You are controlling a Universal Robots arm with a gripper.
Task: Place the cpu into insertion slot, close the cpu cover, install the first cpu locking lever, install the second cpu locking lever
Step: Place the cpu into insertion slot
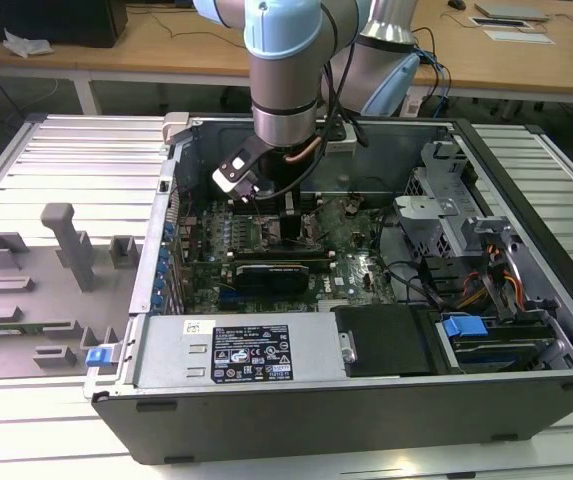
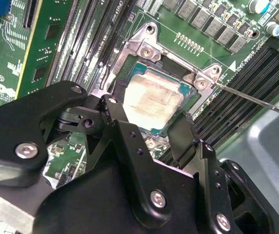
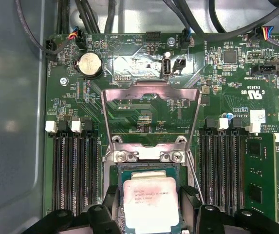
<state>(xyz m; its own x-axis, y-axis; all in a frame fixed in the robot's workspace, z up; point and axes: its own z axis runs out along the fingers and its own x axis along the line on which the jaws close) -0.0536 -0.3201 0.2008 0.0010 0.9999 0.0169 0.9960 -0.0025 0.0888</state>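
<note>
- You are watching the arm reaching down into the open computer case (image 1: 266, 400); its gripper (image 1: 284, 205) is hanging over the green motherboard (image 1: 356, 270), just above the centre of the exterior view
- In both wrist views the gripper (image 2: 146, 117) (image 3: 151, 195) is straddling the cpu (image 2: 151, 100) (image 3: 151, 207); you cannot tell whether it is clamped on the chip or released from it
- The cpu is lying inside the insertion slot (image 2: 146, 67) (image 3: 116, 178), pale top facing up; it is sitting slightly askew to the rim
- The cpu cover (image 3: 151, 91) is standing swung open beyond the slot, hinged at the slot's edge
- A thin metal rod (image 2: 256, 100) is slanting away from the slot's corner, crossing the dark memory slots (image 2: 236, 92)
</note>
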